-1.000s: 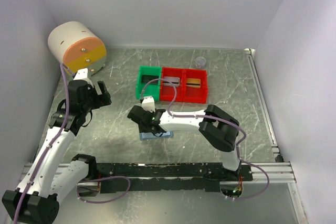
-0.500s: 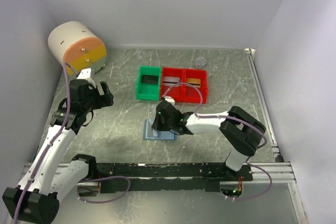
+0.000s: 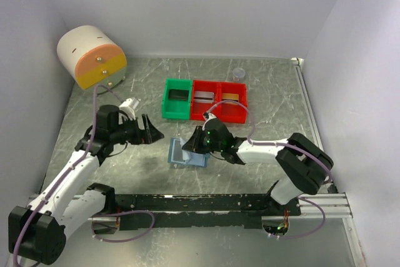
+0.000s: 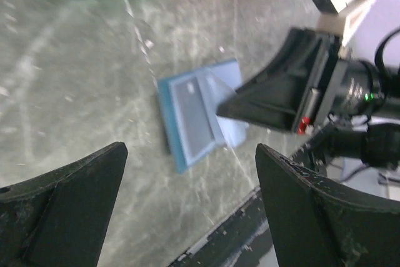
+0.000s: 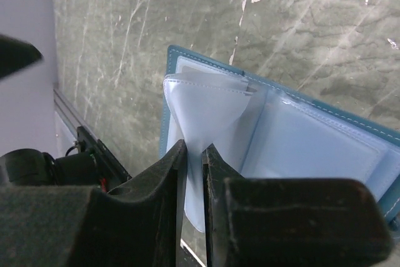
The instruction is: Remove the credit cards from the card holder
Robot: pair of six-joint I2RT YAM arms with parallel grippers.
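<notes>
Your counter (image 3: 281,110) is grey-green stone, marbled with pale veins. Near its middle, a touch toward 6 o'clock, the card holder (image 3: 187,154) lies open with its inner pockets facing up. At 12 o'clock from it, well apart, three bins stand in a touching row: a green bin (image 3: 175,112) at the 9 o'clock end, then two red bins (image 3: 230,115). A white drum (image 3: 92,57) with an orange-and-yellow face sits in the 10 o'clock corner. At 1 o'clock, near the far edge, sits a small clear round item (image 3: 237,74).
</notes>
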